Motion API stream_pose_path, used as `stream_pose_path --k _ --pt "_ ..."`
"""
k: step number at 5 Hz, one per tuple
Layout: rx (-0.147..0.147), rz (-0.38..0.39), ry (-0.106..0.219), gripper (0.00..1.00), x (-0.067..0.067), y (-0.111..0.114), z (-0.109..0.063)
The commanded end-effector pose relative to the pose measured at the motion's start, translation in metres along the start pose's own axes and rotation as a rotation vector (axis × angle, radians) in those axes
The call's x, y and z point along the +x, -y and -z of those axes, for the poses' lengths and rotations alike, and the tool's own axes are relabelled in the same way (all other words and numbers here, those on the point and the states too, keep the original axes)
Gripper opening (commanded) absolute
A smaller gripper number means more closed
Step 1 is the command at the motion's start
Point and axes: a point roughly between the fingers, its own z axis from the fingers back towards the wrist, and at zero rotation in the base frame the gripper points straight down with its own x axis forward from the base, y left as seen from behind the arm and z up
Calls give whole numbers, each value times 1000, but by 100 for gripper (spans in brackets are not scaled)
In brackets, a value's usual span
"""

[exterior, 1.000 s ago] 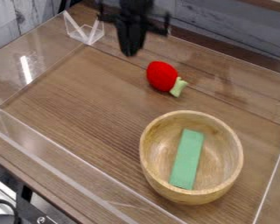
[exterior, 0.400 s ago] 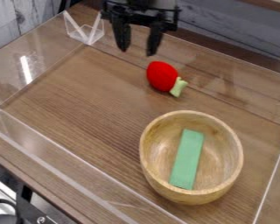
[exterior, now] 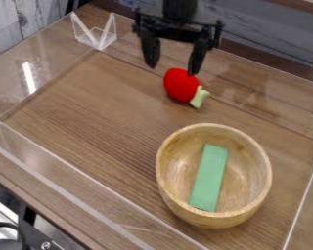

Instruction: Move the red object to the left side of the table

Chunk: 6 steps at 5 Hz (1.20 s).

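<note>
The small round red toy fruit with a pale green stub (exterior: 183,85) lies on the brown wood-grain table (exterior: 87,117), in the upper middle of the view. Its pale green stub points toward the lower right of the view, in the direction of the wooden bowl.

The black pincer (exterior: 178,54) reaches in from the top edge of the view, its jaws spread wide. One dark finger shows to the left of the red fruit and the other to the right, both nearer the top edge than most of the fruit. Nothing is gripped between them. Whether either finger touches the fruit cannot be told.

The round light wooden bowl (exterior: 170,187) stands on the table in the lower right part of the view, apart from the red fruit. Inside it lies a flat green rectangular block (exterior: 210,178), its long side running roughly up and down the view with a slight slant.

Low clear acrylic walls (exterior: 36,156) edge the table. A black cable (exterior: 5,227) shows at the lower left corner.
</note>
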Motion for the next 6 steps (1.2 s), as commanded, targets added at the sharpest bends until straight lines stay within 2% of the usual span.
stream_pose_path --k 1,2,3,4,6 --pt "-1 0 24 100 3 2 8" --pt "4 -36 16 100 16 2 20" --pt "7 -74 12 0 28 1 25" --pt "-1 -62 40 0 27 -12 21" --pt "-45 -64 121 0 25 -45 -5"
